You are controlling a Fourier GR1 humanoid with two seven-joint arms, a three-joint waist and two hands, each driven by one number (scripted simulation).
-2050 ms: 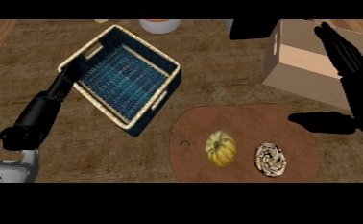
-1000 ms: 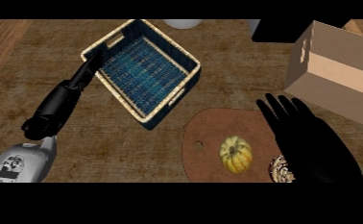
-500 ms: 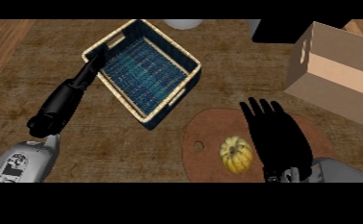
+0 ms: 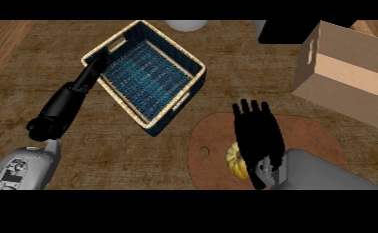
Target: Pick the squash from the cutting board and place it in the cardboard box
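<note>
A yellow squash (image 4: 235, 161) lies on the round brown cutting board (image 4: 207, 142) at the lower middle. My right hand (image 4: 257, 133) hovers over it with straight fingers pointing away from me and hides most of it; only its left edge shows. The cardboard box (image 4: 338, 76) stands at the right, tilted in view, with a hand slot in its side. My left hand (image 4: 80, 84) rests open along the left rim of the basket, far from the squash.
A blue woven basket (image 4: 148, 74) with a pale rim sits at the upper left of the board. A white round object (image 4: 186, 25) and a dark block (image 4: 284, 31) lie at the counter's far edge.
My right hand has slid left and toward me over the cutting board until it covers the squash. The patterned round thing beside the squash is hidden now. The left arm has barely moved.
</note>
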